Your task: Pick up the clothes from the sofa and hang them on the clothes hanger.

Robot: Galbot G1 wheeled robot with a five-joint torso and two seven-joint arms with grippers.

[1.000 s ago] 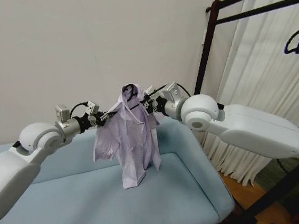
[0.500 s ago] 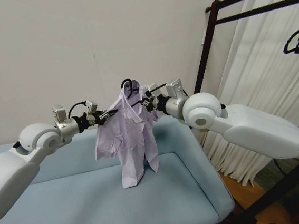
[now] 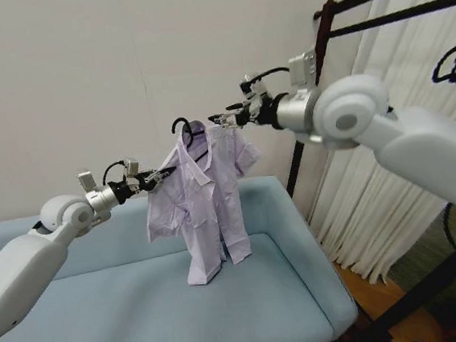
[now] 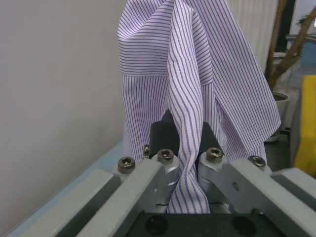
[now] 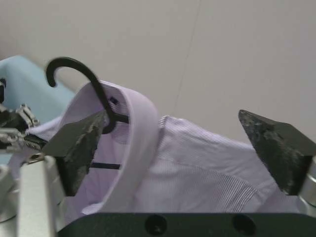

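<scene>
We see the striped shirt [image 3: 202,198] held up in the air on a black hanger [image 3: 180,125], above the light blue sofa [image 3: 104,312], toward the right end of its seat. The lowest hem seems to reach the seat cushion, though we cannot tell if it rests there.

The left gripper [image 3: 157,176] reaches in from the sofa's left side. In its wrist view its fingers [image 4: 163,163] are pressed together on a narrow fold of the striped cloth, which hangs on in loose pleats beyond them.

The right gripper [image 3: 221,121] sits higher, at the shirt's other shoulder, so the hanger tilts up toward it. In its wrist view its dark pads [image 5: 79,143] stand wide apart, with the collar, the hanger's hook and the shoulder showing beyond the gap (we cannot tell whether either pad touches the cloth or what carries that side).

The dark clothes rack [image 3: 320,41] stands past the sofa's right end, behind the right arm, well apart from the shirt.
</scene>
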